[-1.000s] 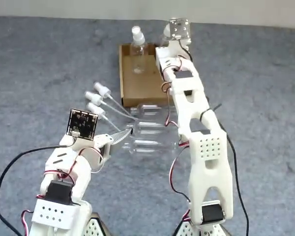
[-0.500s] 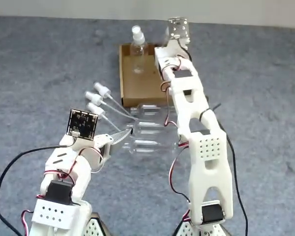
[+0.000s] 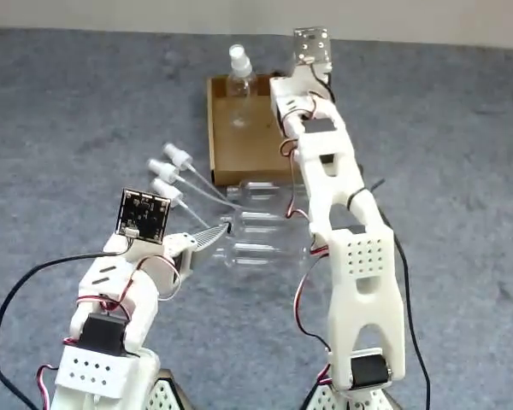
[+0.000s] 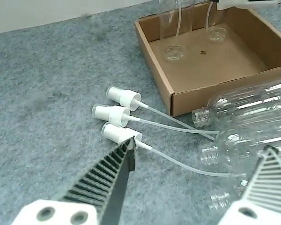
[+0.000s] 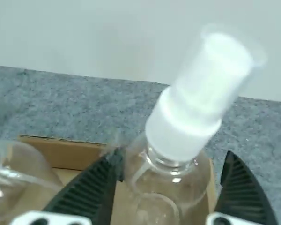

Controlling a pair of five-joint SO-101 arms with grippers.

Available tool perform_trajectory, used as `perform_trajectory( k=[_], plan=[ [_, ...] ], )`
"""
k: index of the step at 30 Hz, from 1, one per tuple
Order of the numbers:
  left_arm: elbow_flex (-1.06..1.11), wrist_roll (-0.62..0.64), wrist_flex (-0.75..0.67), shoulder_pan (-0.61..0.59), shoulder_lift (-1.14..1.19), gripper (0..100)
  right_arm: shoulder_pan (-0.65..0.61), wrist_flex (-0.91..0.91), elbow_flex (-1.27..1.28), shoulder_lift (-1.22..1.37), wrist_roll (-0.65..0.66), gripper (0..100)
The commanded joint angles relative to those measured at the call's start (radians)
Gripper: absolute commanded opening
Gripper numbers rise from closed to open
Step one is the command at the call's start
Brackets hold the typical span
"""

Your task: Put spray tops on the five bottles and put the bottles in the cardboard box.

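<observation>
Right end effector (image 5: 172, 161): nudged back over box (image 4: 210, 96), spread around capped bottle (image 5: 180, 136).
Left end effector (image 4: 199, 146): wide beside spray tops (image 4: 116, 114).

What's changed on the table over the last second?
The right gripper edged slightly farther from the arm bases, at the far corner of the cardboard box; its fingers stand open either side of a capped bottle. That bottle was let go. The left gripper, three loose spray tops, three uncapped bottles lying by the box and the other capped bottle stayed put.
</observation>
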Motion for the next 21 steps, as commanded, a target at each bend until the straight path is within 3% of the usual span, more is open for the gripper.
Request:
perform_trajectory(
  k=[1, 18, 21],
  plan=[
    [-0.002, 0.009, -0.02, -0.012, -0.007, 33, -0.005, 0.005, -0.07, -0.033, -0.009, 27.1],
    [-0.002, 0.009, -0.021, -0.012, -0.007, 33, -0.005, 0.012, -0.105, -0.036, -0.009, 32.7],
    [-0.002, 0.009, -0.021, -0.012, -0.007, 33, -0.005, 0.102, -0.191, -0.035, -0.012, 32.7]
  ],
)
